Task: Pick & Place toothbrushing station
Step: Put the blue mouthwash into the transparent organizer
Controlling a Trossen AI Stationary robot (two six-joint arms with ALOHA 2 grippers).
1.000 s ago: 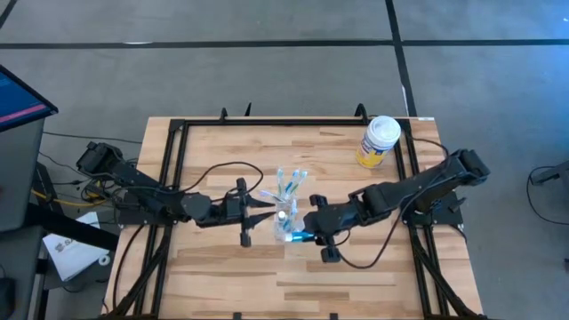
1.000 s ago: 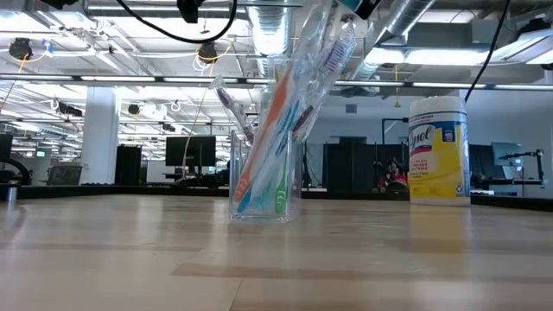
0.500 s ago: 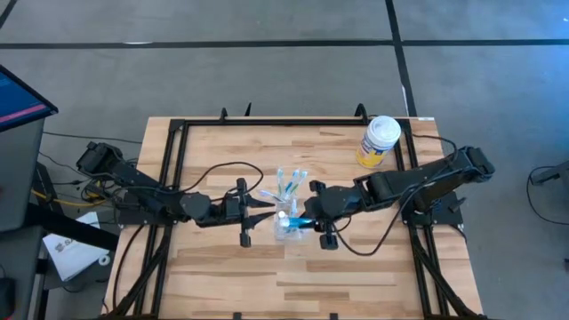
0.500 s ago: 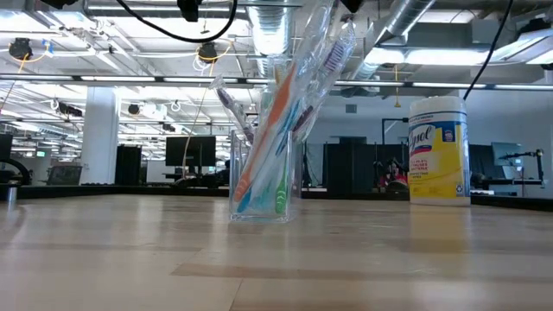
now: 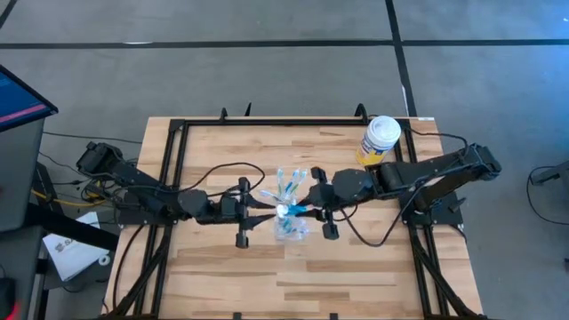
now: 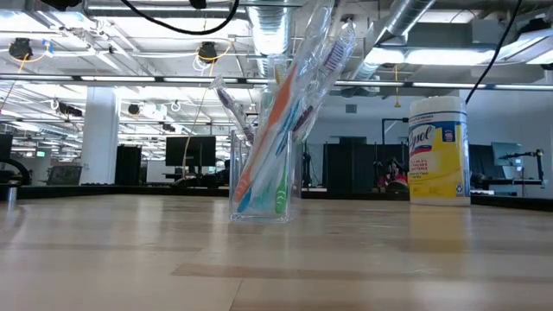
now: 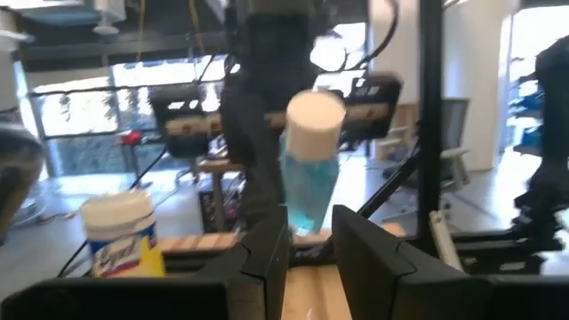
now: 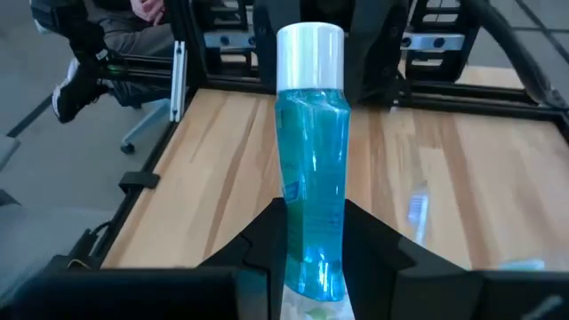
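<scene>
Blue tube [image 8: 309, 169]: clamped at its lower end between the right gripper [image 5: 311, 206] fingers [image 8: 378, 240], white cap pointing up.
Long axis: runs out from the right gripper toward the left arm, rising steeply over the table [image 5: 356, 267].
Tumbler [image 6: 263, 173]: stands upright on the wood, just below and ahead of the tube's cap end, toothbrushes [image 6: 298, 95] leaning out of it.
Nearer arm: the right one, since it holds the tube; the opening lies forward and down from it.
Left gripper [image 5: 262, 212]: just beside the tumbler on the other side, fingers [image 7: 267, 258] slightly apart, holding nothing.
Likely next: tip the cap end down into the tumbler.
Wipes can [image 5: 380, 140]: close beside the right arm.
</scene>
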